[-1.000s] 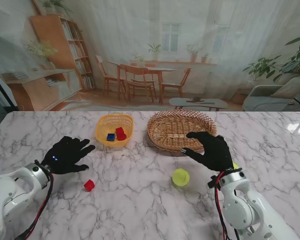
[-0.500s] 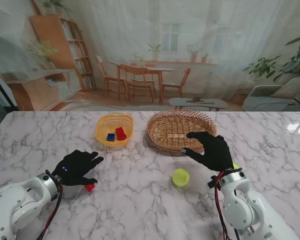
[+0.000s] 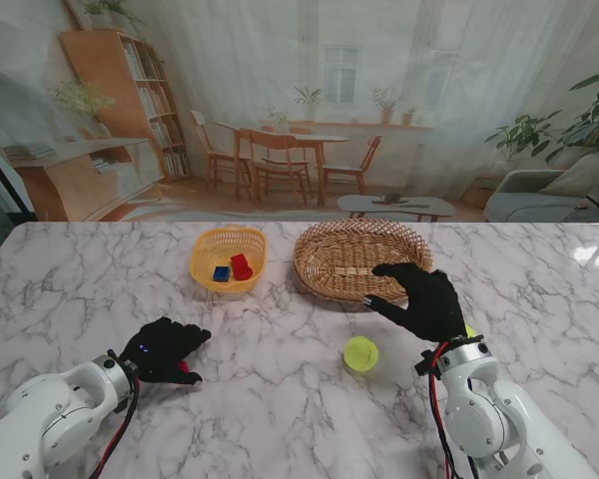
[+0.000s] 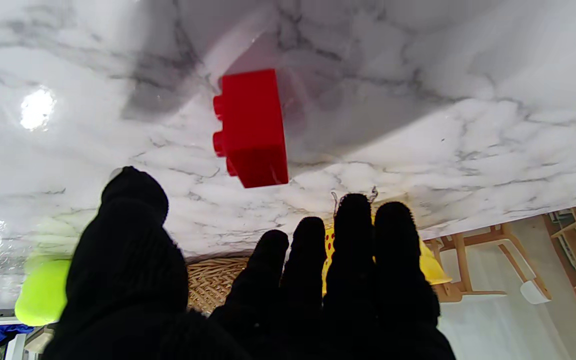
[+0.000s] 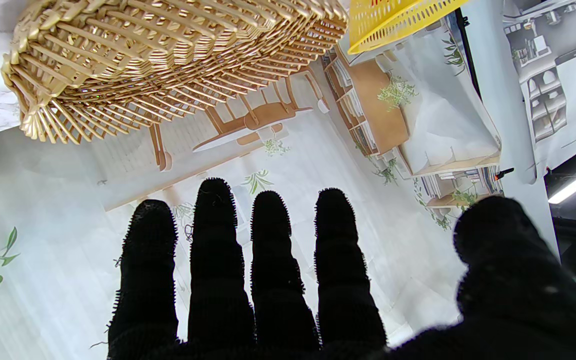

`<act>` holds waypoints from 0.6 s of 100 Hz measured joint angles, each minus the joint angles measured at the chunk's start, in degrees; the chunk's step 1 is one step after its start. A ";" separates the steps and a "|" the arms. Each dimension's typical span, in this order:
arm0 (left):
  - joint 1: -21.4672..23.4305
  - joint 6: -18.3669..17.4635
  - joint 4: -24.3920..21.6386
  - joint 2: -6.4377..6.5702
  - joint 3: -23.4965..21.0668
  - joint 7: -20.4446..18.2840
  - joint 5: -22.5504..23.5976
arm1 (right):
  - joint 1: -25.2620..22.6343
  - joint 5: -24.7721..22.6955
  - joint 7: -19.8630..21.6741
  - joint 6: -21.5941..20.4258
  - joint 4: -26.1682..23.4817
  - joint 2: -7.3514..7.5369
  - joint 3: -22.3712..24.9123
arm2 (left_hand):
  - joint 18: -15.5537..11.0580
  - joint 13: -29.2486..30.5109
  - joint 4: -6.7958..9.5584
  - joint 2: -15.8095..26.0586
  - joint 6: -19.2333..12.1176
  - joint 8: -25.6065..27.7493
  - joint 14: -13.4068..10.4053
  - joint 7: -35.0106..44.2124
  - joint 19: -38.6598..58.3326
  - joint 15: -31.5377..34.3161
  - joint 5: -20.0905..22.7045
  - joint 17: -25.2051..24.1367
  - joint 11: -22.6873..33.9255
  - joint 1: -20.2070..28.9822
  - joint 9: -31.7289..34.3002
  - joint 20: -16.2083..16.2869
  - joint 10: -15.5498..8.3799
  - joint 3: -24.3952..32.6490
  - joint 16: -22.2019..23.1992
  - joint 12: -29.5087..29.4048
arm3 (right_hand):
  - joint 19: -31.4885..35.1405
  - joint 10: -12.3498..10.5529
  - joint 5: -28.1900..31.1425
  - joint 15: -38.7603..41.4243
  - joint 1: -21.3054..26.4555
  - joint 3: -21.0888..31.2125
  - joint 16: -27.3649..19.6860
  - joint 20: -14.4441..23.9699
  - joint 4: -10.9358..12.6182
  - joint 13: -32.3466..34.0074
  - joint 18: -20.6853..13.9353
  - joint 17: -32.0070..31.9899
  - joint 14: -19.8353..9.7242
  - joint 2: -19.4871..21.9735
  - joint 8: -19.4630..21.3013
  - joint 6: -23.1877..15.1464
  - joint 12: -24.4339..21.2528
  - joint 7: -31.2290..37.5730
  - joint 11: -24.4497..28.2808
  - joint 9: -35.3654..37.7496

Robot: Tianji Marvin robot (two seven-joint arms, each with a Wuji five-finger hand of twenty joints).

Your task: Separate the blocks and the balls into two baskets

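A red block [image 4: 251, 127] lies on the marble just past the tips of my left hand [image 3: 166, 348], whose fingers [image 4: 353, 235] are apart and hold nothing. From the stand, only a sliver of that red block [image 3: 186, 368] peeks out beside the hand. The yellow basket [image 3: 225, 287] holds a blue block [image 3: 222, 272] and a second red block [image 3: 242, 266]. My right hand [image 3: 425, 299] hovers open at the near right rim of the wicker basket [image 3: 329, 285]. A yellow-green ball [image 3: 360, 353] rests nearer to me than that basket. Behind my right wrist, another ball's edge [image 3: 469, 330] shows.
The two baskets stand side by side at the middle far part of the marble table [image 3: 280, 419]. In the right wrist view the wicker basket [image 5: 168, 65] and the yellow basket [image 5: 398, 20] lie beyond the spread fingers [image 5: 273, 260]. A room backdrop rises behind the table's far edge.
My left hand has drawn nearer to me and to the right, coming down over the loose red block and hiding most of it. The right hand and the ball have stayed put.
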 measured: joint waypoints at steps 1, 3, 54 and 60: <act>0.00 0.07 0.07 0.00 0.01 0.04 0.02 | 0.00 0.00 0.00 0.00 0.00 0.00 0.00 | 0.00 0.06 0.00 0.00 -0.01 0.15 0.00 0.18 0.36 0.11 0.00 0.09 0.02 0.00 0.00 0.06 -0.01 0.00 0.17 0.13 | 0.00 0.00 0.00 0.00 0.00 0.00 0.00 0.00 0.00 0.00 0.00 0.00 0.00 0.00 0.00 0.00 0.00 0.00 0.00 0.00; 0.00 0.19 0.20 0.00 0.03 0.12 0.03 | 0.00 -0.01 0.01 0.00 0.00 0.00 0.00 | -0.01 0.24 0.00 0.00 -0.02 0.42 -0.02 0.39 0.42 0.37 0.00 0.22 0.60 0.00 0.00 0.58 -0.02 0.00 0.73 0.33 | 0.00 0.00 0.00 0.00 0.00 0.00 0.00 0.00 0.00 0.00 0.00 0.00 0.00 0.00 0.00 0.00 0.00 0.00 0.00 0.00; 0.28 1.37 1.44 0.09 -0.36 0.56 2.34 | 0.04 -0.03 0.07 0.17 0.05 0.00 -0.07 | -0.05 2.16 0.00 -1.09 -1.22 -2.77 -0.42 -2.97 3.22 2.50 -1.04 1.66 -2.88 -0.75 -0.76 3.48 -0.79 0.18 3.67 -3.19 | 0.00 0.00 0.00 0.00 0.00 0.00 0.00 0.00 0.00 0.00 0.01 -0.01 0.00 0.00 0.00 0.00 0.00 0.00 -0.01 0.00; 0.39 1.13 1.44 0.09 -0.71 0.17 2.34 | 0.05 -0.03 0.07 0.17 0.06 0.00 -0.07 | -0.05 2.17 0.00 -2.04 -1.85 -3.60 -0.42 -3.47 3.22 2.47 -1.17 1.66 -5.56 -0.68 -1.68 3.48 -0.76 0.22 3.11 -5.70 | 0.00 0.00 0.00 0.00 0.00 0.00 0.00 0.00 0.00 0.00 0.01 -0.01 0.00 0.00 0.00 0.00 0.00 0.00 -0.01 0.00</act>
